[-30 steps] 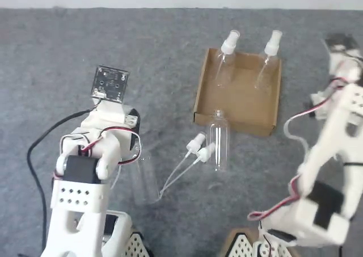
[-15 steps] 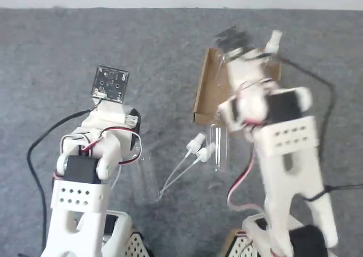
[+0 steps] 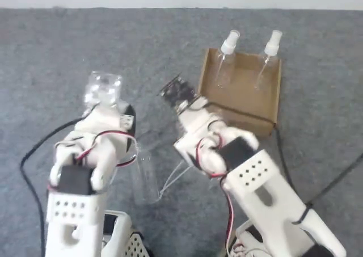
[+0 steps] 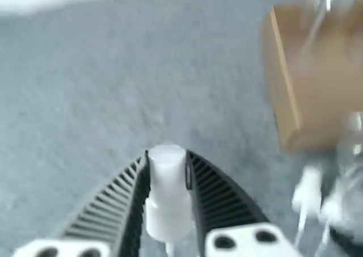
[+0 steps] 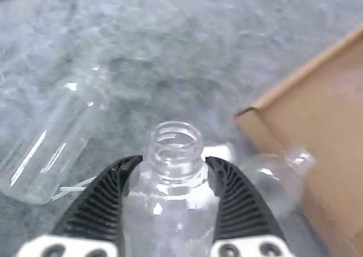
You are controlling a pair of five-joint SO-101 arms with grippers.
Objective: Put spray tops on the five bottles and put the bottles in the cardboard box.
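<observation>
Open grey mat [image 3: 68, 47] far and left of both arms; cardboard box [image 3: 238, 106] sits far right, with two capped bottles [image 3: 226, 64] lying in it, their spray heads past its far wall. Left gripper [image 4: 166, 161] is clamped on a white spray top [image 4: 166, 194], over bare mat left of the box. Right gripper [image 5: 173, 169] is clamped on an uncapped bottle [image 5: 174, 146], neck out past the fingertips, just near-left of the box corner; another uncapped bottle [image 5: 51, 149] lies on the mat to its left, loose spray tops [image 4: 309, 194] near the box.
</observation>
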